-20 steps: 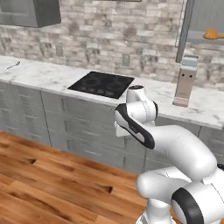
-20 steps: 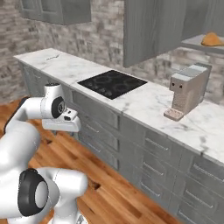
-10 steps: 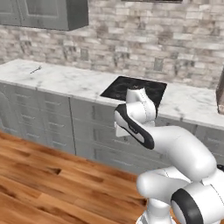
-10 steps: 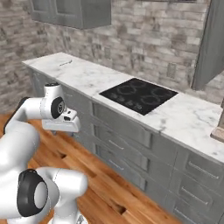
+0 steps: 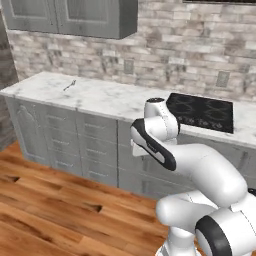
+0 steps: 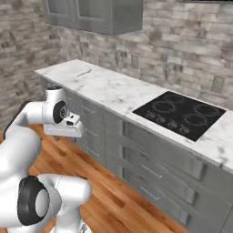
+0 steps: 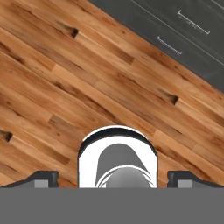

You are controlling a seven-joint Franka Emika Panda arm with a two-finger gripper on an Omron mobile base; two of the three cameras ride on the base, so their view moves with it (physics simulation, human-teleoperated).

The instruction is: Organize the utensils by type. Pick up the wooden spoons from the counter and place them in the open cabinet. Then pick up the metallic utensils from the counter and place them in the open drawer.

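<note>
Fork (image 5: 69, 85) lies far left on the counter (image 5: 107, 97), near the back edge, well apart from my arm; it shows again as a thin sliver in the right base view (image 6: 84, 73). My hand (image 7: 114, 179) points down at the wooden floor (image 7: 65, 92), fingers spread wide, holding nothing.

Step in hand, as I judge it: closing on the fork. I should stop square to it, raise the hand above counter height, then come down across the thin handle.

Cooktop (image 5: 200, 111) sits right. Upper cabinets (image 5: 70, 17) closed; contents hidden.
</note>
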